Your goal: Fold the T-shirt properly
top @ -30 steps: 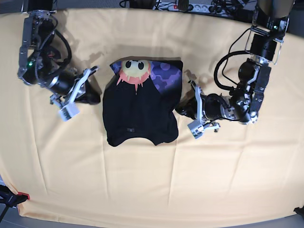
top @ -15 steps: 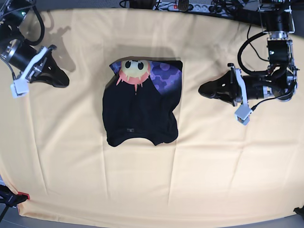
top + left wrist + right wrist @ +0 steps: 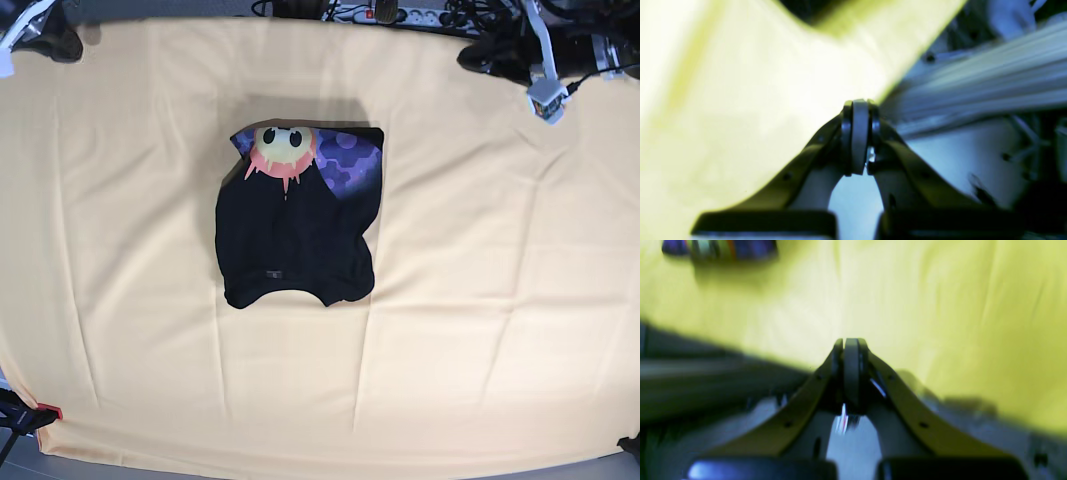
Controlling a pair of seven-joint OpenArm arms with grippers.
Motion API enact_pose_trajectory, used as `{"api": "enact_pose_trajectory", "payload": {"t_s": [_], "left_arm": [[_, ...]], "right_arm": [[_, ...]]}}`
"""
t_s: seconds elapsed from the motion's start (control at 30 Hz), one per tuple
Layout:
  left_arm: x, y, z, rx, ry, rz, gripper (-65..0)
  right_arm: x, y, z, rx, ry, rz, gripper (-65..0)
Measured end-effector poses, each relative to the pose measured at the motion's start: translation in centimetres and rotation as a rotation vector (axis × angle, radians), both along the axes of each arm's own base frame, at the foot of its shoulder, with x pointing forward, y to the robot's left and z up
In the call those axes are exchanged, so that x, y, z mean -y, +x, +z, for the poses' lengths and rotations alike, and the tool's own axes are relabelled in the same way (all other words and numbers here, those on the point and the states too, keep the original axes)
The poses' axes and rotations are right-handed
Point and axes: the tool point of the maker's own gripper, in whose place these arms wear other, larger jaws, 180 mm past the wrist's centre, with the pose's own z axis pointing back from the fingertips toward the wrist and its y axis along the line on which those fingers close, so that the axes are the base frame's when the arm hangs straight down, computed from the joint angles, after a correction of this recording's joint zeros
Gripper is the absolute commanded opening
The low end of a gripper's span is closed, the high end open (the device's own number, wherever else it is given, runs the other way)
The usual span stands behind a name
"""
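Base view, folded T-shirt, pale yellow cloth

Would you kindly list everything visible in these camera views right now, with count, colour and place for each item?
T-shirt: one, black with a cream cartoon face, pink-orange rays and purple pattern along its far edge; folded into a compact bundle, lying slightly left of the cloth's centre in the base view.
Cloth: one, pale yellow, creased, spread over nearly the whole work surface.
Power strip and cables: a light strip with dark cables, along the far edge beyond the cloth.
Clamp: one, black with a red tip, at the near left corner.
Left gripper: one, dark, at the base view's far right corner, fingers closed, empty.
Right gripper: one, dark, at the far left corner, fingers closed, empty.
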Motion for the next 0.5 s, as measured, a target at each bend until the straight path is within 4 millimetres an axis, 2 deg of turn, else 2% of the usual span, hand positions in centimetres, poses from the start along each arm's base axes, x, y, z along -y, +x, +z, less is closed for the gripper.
{"api": "enact_pose_trajectory", "payload": {"t_s": [0.2,0.3,0.4,0.5], "left_arm": [[-0.1,-7.9,-1.8,-0.276,0.015,0.029,-65.0],[-0.3,-12.5,-2.8,-0.428,0.050,0.069,-65.0],[0.3,-14.9,-3.3,-0.518,-0.002,0.116,-65.0],[1.3,-16.2,-5.0,-0.592,-0.077,0.182,-65.0]], "right_arm": [[0.2,-5.3,-1.3,-0.191,0.030,-0.018,-65.0],[-0.5,-9.3,-3.2,-0.343,0.129,-0.052,-65.0],[-2.2,-13.3,-5.9,-0.500,0.261,-0.083,-65.0],[-4.8,-15.6,-8.8,-0.595,0.403,-0.121,-65.0]]}}
